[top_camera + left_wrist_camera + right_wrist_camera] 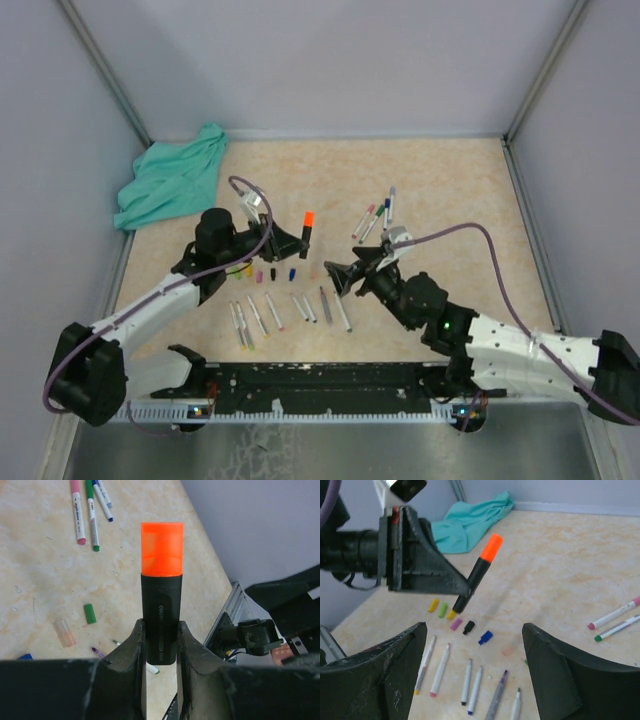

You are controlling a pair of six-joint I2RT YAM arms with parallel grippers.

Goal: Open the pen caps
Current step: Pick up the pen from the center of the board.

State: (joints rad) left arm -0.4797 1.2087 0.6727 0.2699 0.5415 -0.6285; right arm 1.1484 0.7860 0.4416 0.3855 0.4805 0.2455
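Orange cap sticking out beyond left jaws clamped low on barrel, ahead of wide-spread right jaws and apart from them: bring those square around orange only, close firmly, then pull straight along barrel, holding left clamp tight.

We see the left gripper clamped on a black highlighter, orange cap on. Right gripper sits near it, jaws spread. Small loose caps lie by the left gripper, bare pen barrels nearer the bases, teal cloth far left.
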